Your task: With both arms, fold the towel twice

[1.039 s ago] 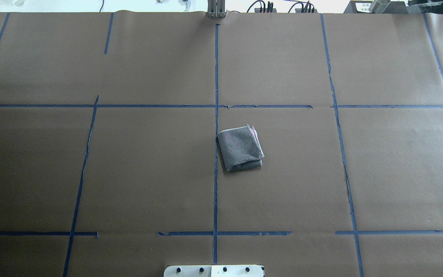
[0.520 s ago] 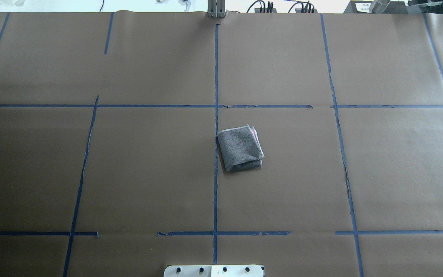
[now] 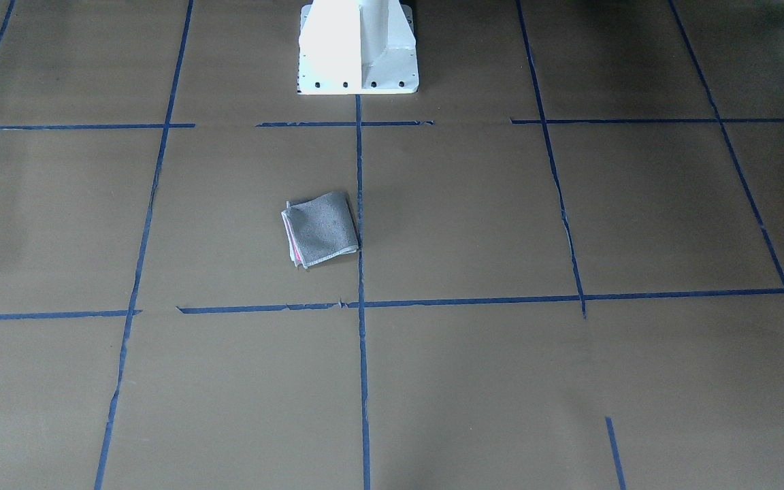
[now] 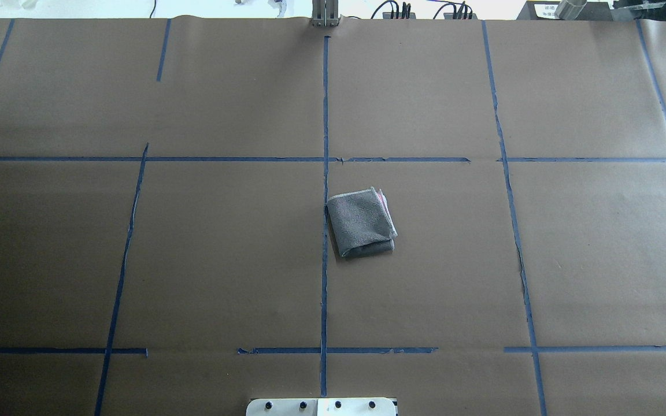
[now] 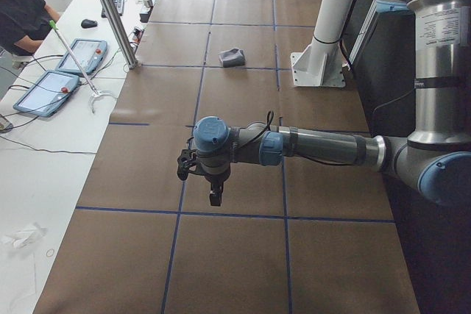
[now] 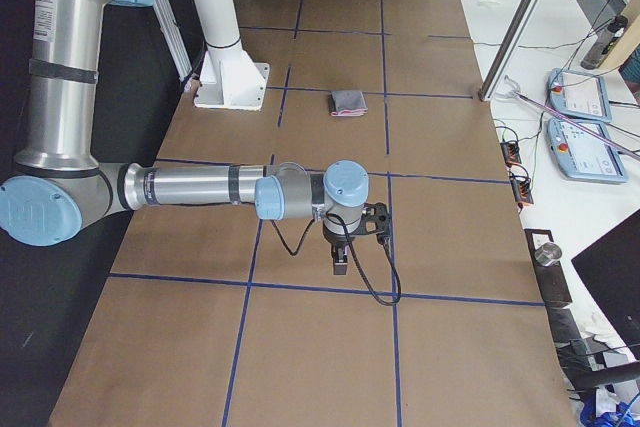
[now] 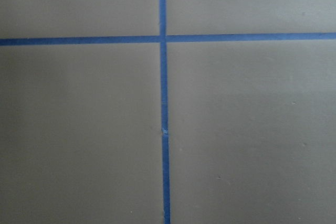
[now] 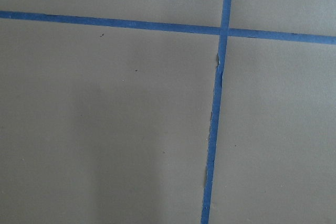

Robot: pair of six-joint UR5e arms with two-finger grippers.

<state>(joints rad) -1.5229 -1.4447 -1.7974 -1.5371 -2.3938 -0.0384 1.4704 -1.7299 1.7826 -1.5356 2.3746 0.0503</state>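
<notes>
Across the last second nothing shifts in the overhead view. The towel (image 4: 362, 222) lies as a compact packet, grey face up with a pink sliver along one edge, its side touching the central tape line (image 4: 325, 104) on the brown-papered table (image 4: 194, 260), which suggests both folds are made and the task is at or near its end. The left gripper (image 5: 213, 196) and right gripper (image 6: 341, 263) hang over bare paper, well apart from the towel, with nothing seen in either. As they show only in the side views, it cannot be told whether they are parted or closed.
</notes>
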